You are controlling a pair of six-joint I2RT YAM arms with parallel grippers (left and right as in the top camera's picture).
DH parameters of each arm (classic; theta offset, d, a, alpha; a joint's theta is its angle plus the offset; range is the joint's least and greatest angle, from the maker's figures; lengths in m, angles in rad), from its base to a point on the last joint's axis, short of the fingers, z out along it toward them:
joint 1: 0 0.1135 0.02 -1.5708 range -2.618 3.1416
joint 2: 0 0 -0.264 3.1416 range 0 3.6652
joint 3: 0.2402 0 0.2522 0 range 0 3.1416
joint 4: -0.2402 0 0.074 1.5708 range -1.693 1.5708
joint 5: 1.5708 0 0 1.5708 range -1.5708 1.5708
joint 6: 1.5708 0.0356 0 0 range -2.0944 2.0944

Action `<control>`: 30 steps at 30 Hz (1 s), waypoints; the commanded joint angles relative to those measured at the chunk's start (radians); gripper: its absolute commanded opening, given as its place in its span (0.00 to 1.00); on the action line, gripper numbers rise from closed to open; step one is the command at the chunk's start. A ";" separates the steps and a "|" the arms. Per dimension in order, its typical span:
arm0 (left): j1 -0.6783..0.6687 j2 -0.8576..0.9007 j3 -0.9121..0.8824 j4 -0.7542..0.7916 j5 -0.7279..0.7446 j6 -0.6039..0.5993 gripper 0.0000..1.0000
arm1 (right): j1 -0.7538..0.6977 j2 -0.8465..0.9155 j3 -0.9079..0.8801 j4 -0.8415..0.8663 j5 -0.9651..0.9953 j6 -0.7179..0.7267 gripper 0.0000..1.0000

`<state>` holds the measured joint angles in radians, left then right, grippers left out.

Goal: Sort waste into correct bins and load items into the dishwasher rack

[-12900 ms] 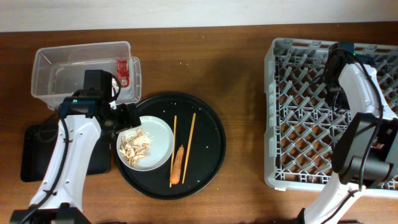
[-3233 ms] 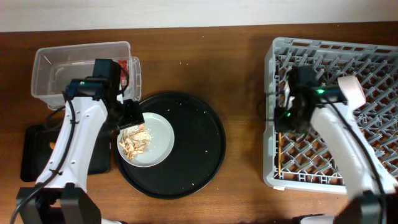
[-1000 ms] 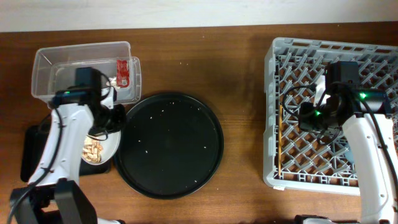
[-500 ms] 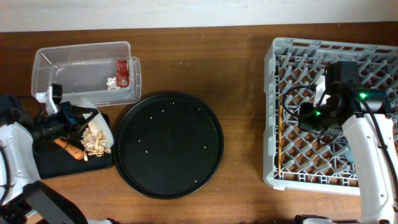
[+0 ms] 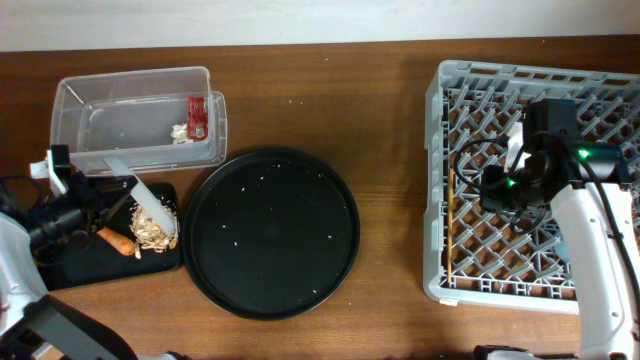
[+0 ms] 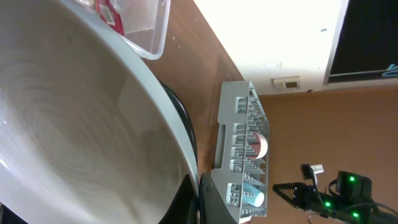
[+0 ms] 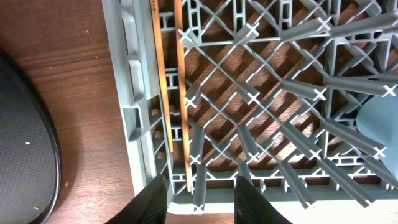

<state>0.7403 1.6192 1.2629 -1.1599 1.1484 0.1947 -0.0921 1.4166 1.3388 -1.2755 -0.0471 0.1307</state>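
The wooden table [image 5: 390,150] bears a clear tub [image 5: 135,73] far-left, a shallow black tray [image 5: 80,270] near-left, a round black tray [image 5: 275,235] centrally, and a grey rack [image 5: 436,200] along the right edge.

Wood, plastic and a glazed sheen.
Varnished brown wood on the table [image 5: 390,120]; matt grey moulded plastic in the rack [image 7: 134,118]; bare pale wood in the chopsticks [image 7: 160,81]; clear glossy plastic in the tub [image 5: 120,125]; finely pebbled matt black on the round tray [image 5: 275,235]; smooth, glossy white on the plate [image 6: 74,143].

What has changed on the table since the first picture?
The left gripper carried the plate off the round tray and tipped its food scraps into the black tray, where the carrot lies too. The chopsticks went into the rack. The tub and wrapper stayed.
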 commanded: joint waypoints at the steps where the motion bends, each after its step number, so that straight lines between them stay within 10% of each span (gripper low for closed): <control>1: -0.019 -0.077 0.023 -0.028 0.006 0.024 0.00 | -0.006 -0.002 -0.005 -0.001 -0.005 -0.003 0.35; 7: -0.472 -0.204 0.023 -0.008 -0.284 -0.055 0.00 | -0.006 -0.002 -0.005 -0.002 -0.005 -0.003 0.35; 11: -0.983 -0.125 0.022 0.102 -0.837 -0.295 0.00 | -0.006 -0.002 -0.005 -0.005 -0.005 -0.003 0.35; 16: -1.306 0.188 0.022 0.213 -0.929 -0.364 0.00 | -0.006 -0.002 -0.005 -0.005 -0.005 -0.003 0.35; 18: -1.335 0.208 0.022 0.217 -0.929 -0.366 0.02 | -0.006 -0.002 -0.005 -0.004 -0.005 -0.003 0.35; 20: -1.327 0.190 0.069 0.200 -0.941 -0.365 0.37 | -0.006 -0.002 -0.005 -0.003 -0.006 -0.003 0.36; 22: -1.275 0.144 0.150 0.121 -1.009 -0.366 0.39 | -0.006 -0.002 -0.005 0.009 -0.080 -0.043 0.43; 30: -0.647 -0.229 0.212 -0.128 -1.078 -0.366 0.78 | 0.498 0.108 0.022 0.264 -0.237 -0.007 0.59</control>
<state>-0.0078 1.3968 1.4666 -1.2663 0.0715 -0.1753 0.3107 1.4612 1.3457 -1.0531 -0.2760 0.0662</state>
